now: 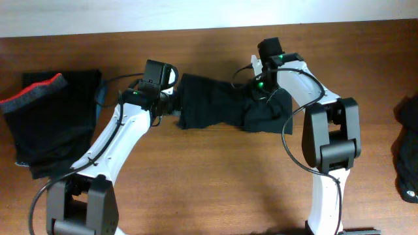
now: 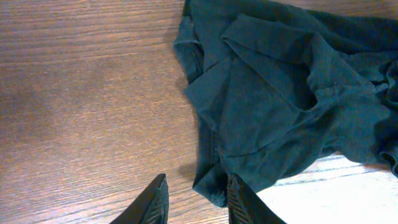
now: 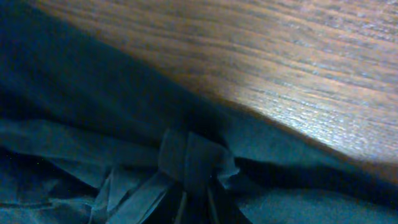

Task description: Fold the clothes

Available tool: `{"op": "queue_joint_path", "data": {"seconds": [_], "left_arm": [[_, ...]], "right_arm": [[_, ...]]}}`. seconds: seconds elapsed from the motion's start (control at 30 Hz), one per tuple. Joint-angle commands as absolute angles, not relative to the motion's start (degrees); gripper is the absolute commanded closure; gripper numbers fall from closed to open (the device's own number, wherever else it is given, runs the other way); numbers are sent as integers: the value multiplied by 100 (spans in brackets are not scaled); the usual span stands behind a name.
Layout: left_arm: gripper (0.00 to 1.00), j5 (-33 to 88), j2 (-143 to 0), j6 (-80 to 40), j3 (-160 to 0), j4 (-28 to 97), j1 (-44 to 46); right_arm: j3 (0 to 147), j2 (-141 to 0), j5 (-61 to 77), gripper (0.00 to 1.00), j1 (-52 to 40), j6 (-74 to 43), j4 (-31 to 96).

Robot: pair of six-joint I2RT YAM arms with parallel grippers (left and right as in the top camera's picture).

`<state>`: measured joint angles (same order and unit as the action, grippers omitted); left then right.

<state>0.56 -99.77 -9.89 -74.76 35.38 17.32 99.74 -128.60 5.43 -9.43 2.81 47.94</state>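
With our right pincer (image 3: 194, 202) clamped on the black garment's (image 1: 209, 104) bunched cloth and our left pincer (image 2: 196, 186) apart beside its edge, we should pull gently to spread it flat on the surface (image 1: 215, 176).

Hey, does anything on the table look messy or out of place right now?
Yes. The middle black garment lies rumpled, its right end bunched into a wad pinched by the right hand. Another dark garment sits heaped at the right edge of the table, partly out of frame. The red-waistband garment on the left lies flatter.

The end effector (image 3: 196, 208) pinches a fold of the black garment (image 3: 93, 124) on the table (image 3: 280, 56).
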Motion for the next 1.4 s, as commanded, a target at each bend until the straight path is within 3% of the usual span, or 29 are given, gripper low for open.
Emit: {"op": "queue_joint_path", "data": {"seconds": [0.0,0.23,0.7,0.73,0.83,0.93,1.13,1.27,1.37], "left_arm": [[69,-3,-9939,-939,-7533,3544,1708],[69,-3,-9939,-939,-7533,3544,1708],[69,-3,-9939,-939,-7531,3544,1708],[69,-3,-9939,-939,-7531,3544,1708],[69,-3,-9939,-939,-7533,3544,1708],[69,-3,-9939,-939,-7533,3544,1708],[69,-3,-9939,-937,-7531,3544,1708],[69,-3,-9939,-939,-7533,3542,1708],[69,-3,-9939,-939,-7531,3542,1708]], "right_arm": [[10182,-12759,661,87,-980,255,4786],[10182,-12759,1238,86,-980,255,4445],[10180,-12770,1310,75,-980,261,4545],[10180,-12772,1313,69,-980,279,4661],[10180,-12776,1313,37,-980,283,5037],[10182,-12776,1319,25,-980,281,5122],[10516,-12720,1321,24,-974,279,5231],[10864,-12696,1339,33,-987,276,5529],[10857,-12700,1330,35,-1015,276,5607]]}}
